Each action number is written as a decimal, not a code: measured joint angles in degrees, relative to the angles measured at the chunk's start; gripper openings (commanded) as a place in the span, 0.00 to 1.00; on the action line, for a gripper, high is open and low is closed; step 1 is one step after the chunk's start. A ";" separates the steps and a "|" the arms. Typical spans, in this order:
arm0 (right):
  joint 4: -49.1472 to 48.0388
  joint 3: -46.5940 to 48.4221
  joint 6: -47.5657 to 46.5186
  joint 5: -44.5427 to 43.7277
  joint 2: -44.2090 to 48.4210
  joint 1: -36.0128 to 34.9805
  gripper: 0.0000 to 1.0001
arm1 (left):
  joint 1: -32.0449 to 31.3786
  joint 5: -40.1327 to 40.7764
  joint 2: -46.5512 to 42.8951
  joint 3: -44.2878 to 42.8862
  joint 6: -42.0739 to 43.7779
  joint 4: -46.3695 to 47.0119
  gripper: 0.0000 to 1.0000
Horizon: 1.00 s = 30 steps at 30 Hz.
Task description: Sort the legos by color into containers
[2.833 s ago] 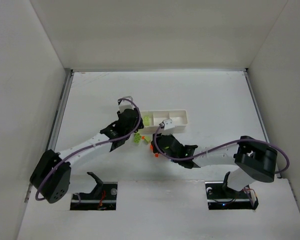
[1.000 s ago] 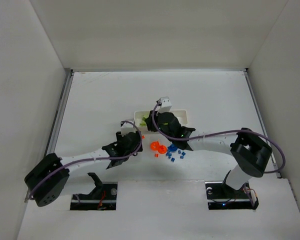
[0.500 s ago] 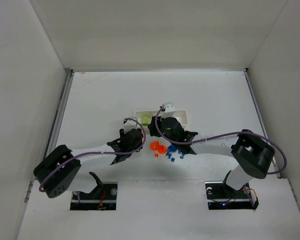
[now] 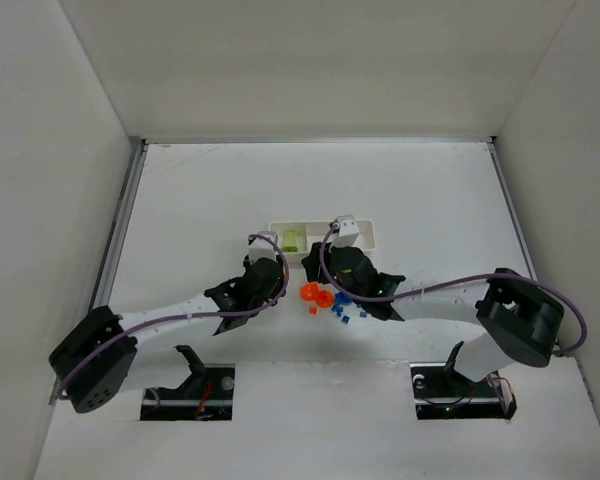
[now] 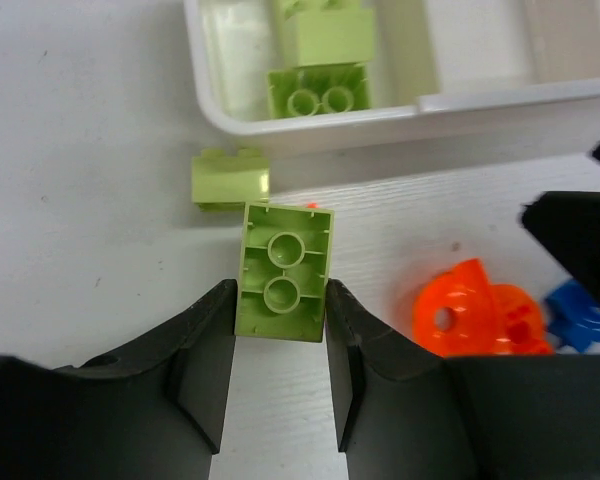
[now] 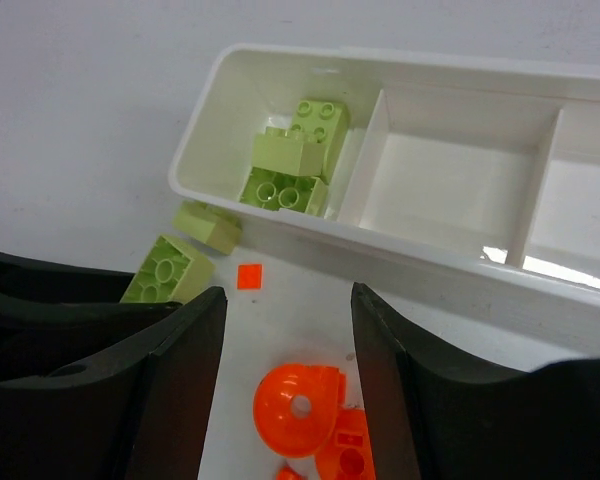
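left pincer (image 5: 278,300) low, clasping green brick (image 5: 283,255)

Around the left gripper (image 5: 278,300), clamped on a lime brick (image 5: 282,262), bare table (image 5: 80,180) lay open at nine o'clock. The tray (image 5: 400,112) wall at twelve and orange pieces (image 5: 475,312) at three blocked passage.

A white table (image 4: 420,190) is lying inside a plain white booth. A left wall (image 4: 40,200), a back wall (image 4: 320,60) and a right wall (image 4: 580,120) are rising around it, all bare. A metal strip (image 4: 120,230) is running along the table's left edge. A left cutout (image 4: 220,400) and a right cutout (image 4: 495,405) are opening in the near edge. Even, diffuse light is casting only soft shadows.
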State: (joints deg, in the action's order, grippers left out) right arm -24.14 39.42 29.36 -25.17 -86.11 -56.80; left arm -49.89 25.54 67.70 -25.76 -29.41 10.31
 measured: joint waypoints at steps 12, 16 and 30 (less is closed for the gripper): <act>-0.76 -5.88 1.33 -2.71 5.90 -0.72 0.59 | 2.12 -1.29 -4.66 -8.24 -1.29 -6.38 0.18; -0.90 -6.03 1.99 -3.78 5.75 -3.56 0.59 | 6.71 -3.17 6.91 -16.74 -0.57 -4.68 0.26; -1.68 -6.62 2.03 -6.93 4.09 -7.43 0.59 | 9.73 -4.00 2.49 -12.55 0.33 -2.78 0.44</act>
State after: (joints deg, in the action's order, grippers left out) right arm -25.82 32.80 31.40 -32.10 -82.02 -64.23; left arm -40.16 21.54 70.19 -38.30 -29.08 7.53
